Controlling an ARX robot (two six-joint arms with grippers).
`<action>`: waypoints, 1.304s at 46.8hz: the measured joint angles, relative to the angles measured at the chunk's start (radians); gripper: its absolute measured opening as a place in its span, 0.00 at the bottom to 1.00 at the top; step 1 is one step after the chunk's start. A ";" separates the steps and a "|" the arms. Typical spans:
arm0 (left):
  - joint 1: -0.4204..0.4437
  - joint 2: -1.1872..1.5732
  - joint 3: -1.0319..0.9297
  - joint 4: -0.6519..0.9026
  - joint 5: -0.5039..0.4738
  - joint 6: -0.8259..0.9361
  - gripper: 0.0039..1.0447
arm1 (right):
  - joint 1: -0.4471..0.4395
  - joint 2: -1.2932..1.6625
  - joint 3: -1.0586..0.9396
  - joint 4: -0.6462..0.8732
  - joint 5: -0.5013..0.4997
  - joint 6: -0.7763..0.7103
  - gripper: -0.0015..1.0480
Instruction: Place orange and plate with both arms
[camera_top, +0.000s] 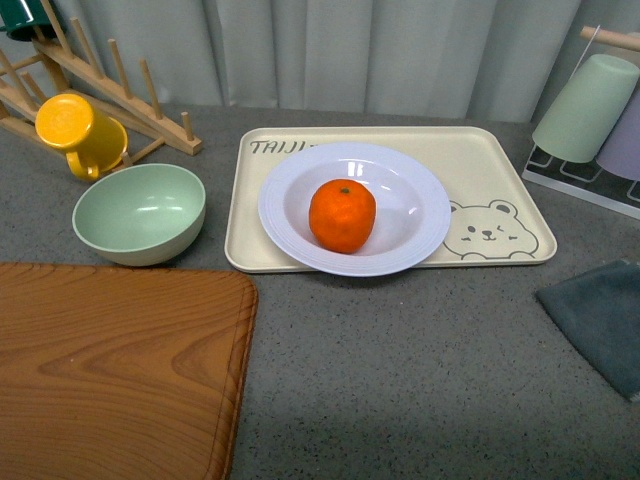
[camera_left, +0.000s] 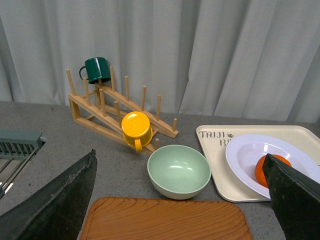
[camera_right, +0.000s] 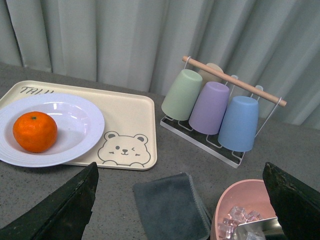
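The orange (camera_top: 342, 214) rests in the middle of the white plate (camera_top: 420, 215), and the plate lies on the beige bear tray (camera_top: 500, 170). Neither arm shows in the front view. In the left wrist view my left gripper (camera_left: 182, 200) is open, high above the wooden board (camera_left: 165, 220), with the orange (camera_left: 265, 167) partly hidden behind one finger (camera_left: 295, 200). In the right wrist view my right gripper (camera_right: 182, 205) is open above a grey cloth (camera_right: 170, 207); the orange (camera_right: 34, 131) and plate (camera_right: 82, 122) lie off to one side.
A pale green bowl (camera_top: 139, 213) stands left of the tray, with a yellow mug (camera_top: 80, 134) on a wooden rack (camera_top: 120, 85) behind it. Upturned cups hang on a rack (camera_right: 215, 107) at the right. A pink bowl of ice (camera_right: 242, 210) sits beside the cloth.
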 joint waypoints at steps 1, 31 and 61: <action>0.000 0.000 0.000 0.000 0.000 0.000 0.94 | 0.002 -0.004 -0.001 0.000 0.001 0.002 0.91; 0.000 -0.001 0.000 0.000 -0.001 0.000 0.94 | -0.354 -0.255 -0.043 -0.050 -0.367 0.152 0.01; 0.000 -0.001 0.000 0.000 -0.001 0.000 0.94 | -0.357 -0.255 -0.043 -0.050 -0.367 0.152 0.64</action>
